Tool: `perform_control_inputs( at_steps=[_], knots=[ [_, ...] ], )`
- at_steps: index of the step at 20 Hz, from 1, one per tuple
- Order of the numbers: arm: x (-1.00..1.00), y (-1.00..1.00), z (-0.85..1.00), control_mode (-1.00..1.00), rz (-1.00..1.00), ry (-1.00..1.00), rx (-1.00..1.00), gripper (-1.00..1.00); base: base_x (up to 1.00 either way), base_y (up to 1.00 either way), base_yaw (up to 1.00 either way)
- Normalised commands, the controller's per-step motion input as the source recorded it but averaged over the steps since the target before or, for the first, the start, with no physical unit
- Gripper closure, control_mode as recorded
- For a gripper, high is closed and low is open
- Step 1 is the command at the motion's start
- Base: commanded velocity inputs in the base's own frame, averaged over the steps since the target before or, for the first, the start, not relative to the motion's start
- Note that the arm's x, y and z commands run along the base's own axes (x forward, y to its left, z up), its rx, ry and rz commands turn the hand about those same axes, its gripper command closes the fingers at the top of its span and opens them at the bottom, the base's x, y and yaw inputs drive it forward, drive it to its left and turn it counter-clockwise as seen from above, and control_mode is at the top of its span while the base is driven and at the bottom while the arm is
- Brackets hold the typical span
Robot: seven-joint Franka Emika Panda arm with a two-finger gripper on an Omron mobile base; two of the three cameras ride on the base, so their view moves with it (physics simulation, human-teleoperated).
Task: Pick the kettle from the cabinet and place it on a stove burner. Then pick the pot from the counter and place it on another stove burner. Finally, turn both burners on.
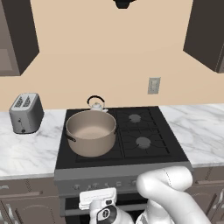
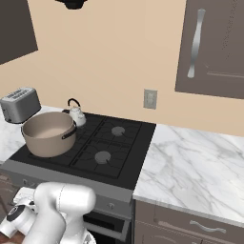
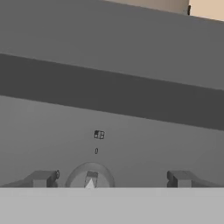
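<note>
Beige wall rises behind the white marble tabletop with grey veins (image 1: 201, 127), and dark grey-brown cabinets hang above it, one with a long wavy silver handle (image 2: 196, 43) in the right base view. Set into the tabletop is the black cooktop with iron grates (image 1: 144, 131), where both vessels already stand, so the carrying part of the task looks finished. The large tan-beige round pot with dark side handles (image 1: 91, 132) covers the front-left burner, squarely over its grate so that heat would reach its base. Just behind it, on the rear-left burner, stands the small silver-grey dome-shaped kettle with a thin black arched handle (image 1: 96, 104), near the pot though I cannot tell whether they touch. A boxy grey toaster (image 1: 26, 112) sits apart on the tabletop to the left.

Low at the stove's front panel, the white arm's two-finger gripper (image 3: 109, 178) faces the controls. In the hand view its jaws stand spread wide, holding nothing, with a round grey knob bearing a pale pointer (image 3: 90, 178) between them, nearer one finger. That placement suggests the arm is lining up to close on the knob and turn a burner on.
</note>
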Motion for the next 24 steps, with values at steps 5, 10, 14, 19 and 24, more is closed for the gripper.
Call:
perform_control_inputs(
  at_steps=[5,10,14,19,24],
  knots=[
    [0.34,-0.01,-0.01,-1.00,0.00,0.00,0.03,1.00,0.00,0.00,0.00],
    [0.27,0.00,-0.06,-1.00,0.00,0.00,0.02,1.00,0.00,0.00,0.00],
    [0.17,0.00,-0.13,-1.00,0.01,0.00,0.03,1.00,0.00,0.00,0.00],
    [0.01,0.00,-0.03,-1.00,0.01,0.00,0.02,1.00,0.00,0.00,0.00],
    [0.00,0.00,0.00,-1.00,0.00,0.00,0.00,1.00,0.00,0.00,0.00]
  ],
)
